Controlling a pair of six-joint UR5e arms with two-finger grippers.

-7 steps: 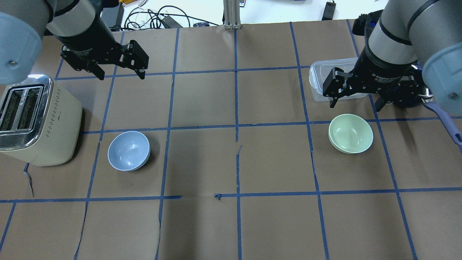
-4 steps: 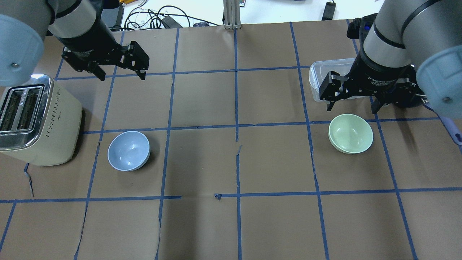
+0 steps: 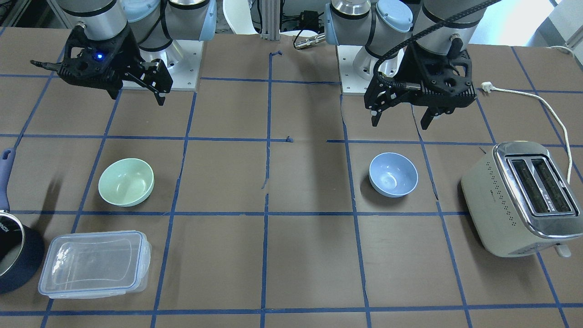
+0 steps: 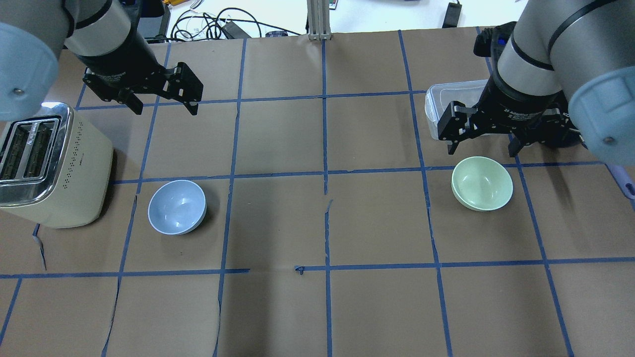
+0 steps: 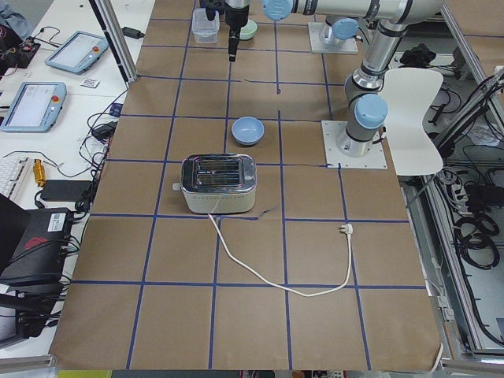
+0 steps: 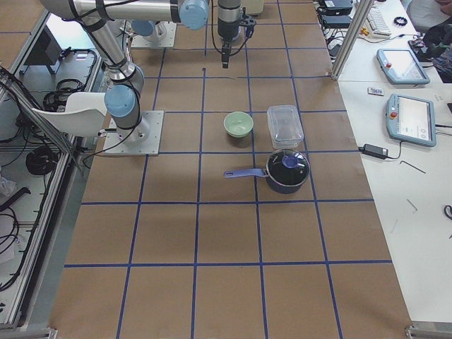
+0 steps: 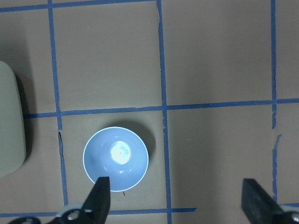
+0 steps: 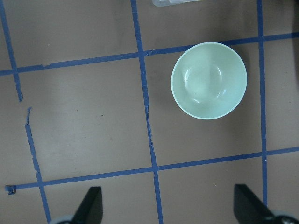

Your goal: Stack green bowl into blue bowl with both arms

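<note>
The green bowl point(image 4: 481, 190) sits upright on the brown table on my right side; it also shows in the front view point(image 3: 126, 181) and the right wrist view point(image 8: 209, 80). The blue bowl point(image 4: 177, 207) sits upright on my left side, next to the toaster; it also shows in the front view point(image 3: 393, 174) and the left wrist view point(image 7: 116, 158). My right gripper point(image 4: 482, 149) hangs open and empty above the table, just beyond the green bowl. My left gripper point(image 4: 163, 106) hangs open and empty, well above and beyond the blue bowl. Neither gripper touches anything.
A cream toaster point(image 4: 49, 163) stands left of the blue bowl, its cord point(image 3: 546, 105) trailing toward the robot. A clear plastic container point(image 3: 93, 264) and a dark pot with a blue handle point(image 3: 9, 255) lie beyond the green bowl. Blue tape lines grid the table.
My right gripper has shifted slightly left, staying just beyond the green bowl. My left gripper has shifted slightly toward the blue bowl. Both bowls are where they were.
</note>
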